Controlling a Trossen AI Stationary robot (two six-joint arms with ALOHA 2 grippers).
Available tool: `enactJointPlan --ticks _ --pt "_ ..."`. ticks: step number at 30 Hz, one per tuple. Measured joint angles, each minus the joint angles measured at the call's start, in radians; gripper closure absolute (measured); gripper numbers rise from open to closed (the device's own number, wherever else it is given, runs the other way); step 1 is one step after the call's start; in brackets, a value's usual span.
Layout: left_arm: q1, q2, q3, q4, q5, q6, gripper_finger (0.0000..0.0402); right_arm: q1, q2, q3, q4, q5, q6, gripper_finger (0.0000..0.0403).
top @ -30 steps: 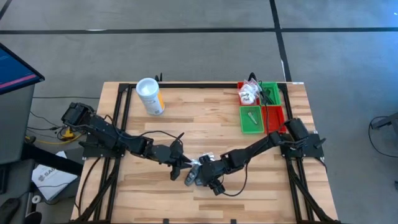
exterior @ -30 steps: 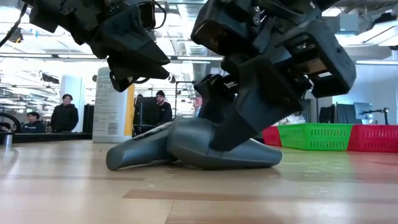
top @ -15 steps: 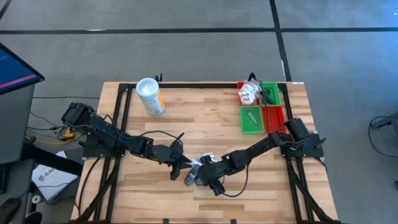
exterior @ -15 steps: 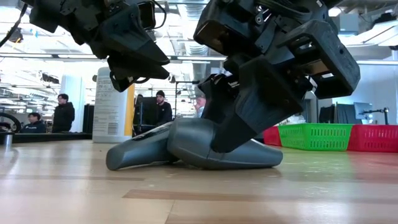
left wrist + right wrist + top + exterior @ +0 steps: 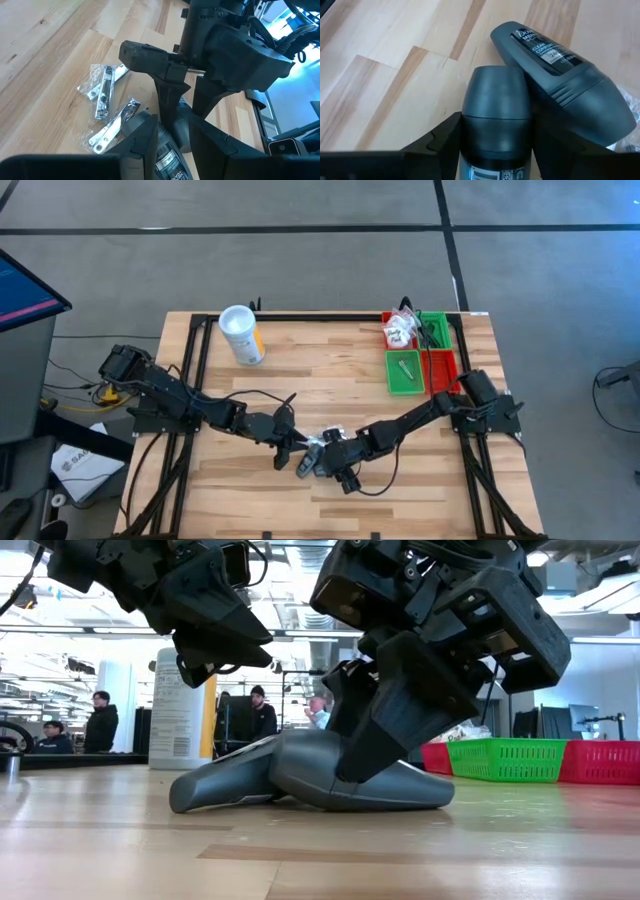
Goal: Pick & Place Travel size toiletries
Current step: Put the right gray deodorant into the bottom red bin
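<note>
Two dark grey deodorant sticks lie on their sides, touching each other, near the table's front middle (image 5: 310,465). My right gripper (image 5: 495,127) slants down over one stick (image 5: 495,95), with one finger on each side of it. The labelled stick (image 5: 555,70) leans against it. My left gripper (image 5: 167,132) hangs open just above and to the left of them (image 5: 205,665), holding nothing. Clear-wrapped packets (image 5: 102,92) with small metal tools lie flat beside the sticks. My right gripper has its fingers (image 5: 445,145) close along the two sides of the plain stick's body (image 5: 470,120), below its rounded cap. They come slanting down from the table's right. They touch it. The stick lies flat on the table.
A white canister with a yellow label (image 5: 242,333) stands at the far left. Red and green bins (image 5: 420,350) sit at the far right, holding a few items. People stand in the room behind the table (image 5: 100,720). Bare wood lies along the near edge.
In the low view my right gripper's near finger has edged in toward the deodorant stick. Both sticks lie where they were.
</note>
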Motion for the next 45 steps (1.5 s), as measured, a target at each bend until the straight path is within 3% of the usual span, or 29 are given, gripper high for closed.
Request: enactJointPlan --ticks 15,27,36,45 --pt "0.0 0.0 0.0 0.0 -0.004 0.008 0.03 0.005 -0.014 0.034 -0.074 -0.081 -0.009 0.0215" --pt "0.0 0.0 0.0 0.003 -0.003 0.019 0.03 -0.001 -0.129 0.083 -0.246 -0.082 0.006 0.0215" --pt "0.0 0.0 -0.008 0.007 -0.005 0.019 0.03 -0.037 -0.291 0.075 -0.489 0.089 0.141 0.0215" --pt "0.0 0.0 -0.008 0.024 -0.014 0.042 0.03 -0.103 -0.475 -0.052 -0.622 0.28 0.359 0.0215"
